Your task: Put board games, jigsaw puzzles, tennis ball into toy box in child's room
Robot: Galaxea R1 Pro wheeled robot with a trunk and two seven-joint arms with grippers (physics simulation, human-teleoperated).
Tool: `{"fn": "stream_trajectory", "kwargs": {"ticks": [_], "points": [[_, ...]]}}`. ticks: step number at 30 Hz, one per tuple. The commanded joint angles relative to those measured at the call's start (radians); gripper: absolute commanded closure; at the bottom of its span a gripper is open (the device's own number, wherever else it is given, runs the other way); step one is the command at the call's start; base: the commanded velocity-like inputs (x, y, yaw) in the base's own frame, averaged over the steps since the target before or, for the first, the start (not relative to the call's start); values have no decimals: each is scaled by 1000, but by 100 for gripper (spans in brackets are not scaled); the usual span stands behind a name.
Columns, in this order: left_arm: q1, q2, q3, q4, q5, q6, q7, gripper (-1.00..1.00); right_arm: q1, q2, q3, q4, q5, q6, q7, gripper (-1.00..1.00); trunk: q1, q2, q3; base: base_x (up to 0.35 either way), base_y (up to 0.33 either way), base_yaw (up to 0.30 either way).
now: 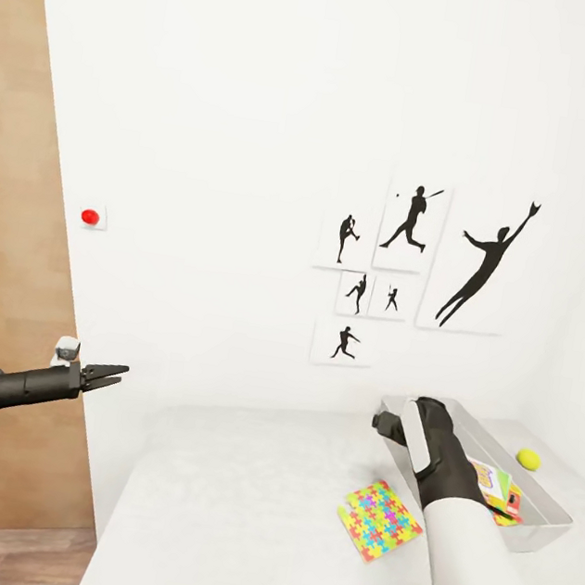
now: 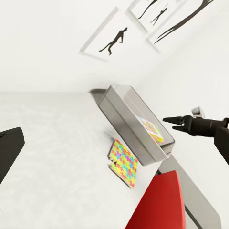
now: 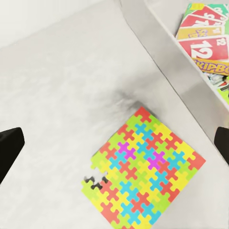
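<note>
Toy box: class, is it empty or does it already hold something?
Not empty. The toy box holds the Skip-Bo board game, lying flat inside; the jigsaw puzzle lies outside on the table.

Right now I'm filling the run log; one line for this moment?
right gripper: open above jigsaw puzzle | Skip-Bo game: in toy box | tennis ball: on table

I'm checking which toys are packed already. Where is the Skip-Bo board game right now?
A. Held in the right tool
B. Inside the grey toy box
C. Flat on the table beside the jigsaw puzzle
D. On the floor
B: the Skip-Bo board game lies inside the toy box, while the jigsaw puzzle sits outside it on the table.
</note>
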Motion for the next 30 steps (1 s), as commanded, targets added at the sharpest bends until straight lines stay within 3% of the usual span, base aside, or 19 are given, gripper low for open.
{"fn": "stream_trajectory", "kwargs": {"ticks": [1,22,30], "points": [[-1,-1,4,0,-10,11,-8,-100,-2,2,-2,-1,-10,2,-9,-100,4,-8,-4,0,0,0],[-1,-2,3,0,-10,11,-8,-100,-31,3,-1,11,-10,-28,-9,-100,85,-155,-70,0,0,0],[-1,-2,4,0,-10,11,-8,-100,-86,4,-1,107,-10,-63,-8,-100,115,-211,-95,0,0,0]]}}
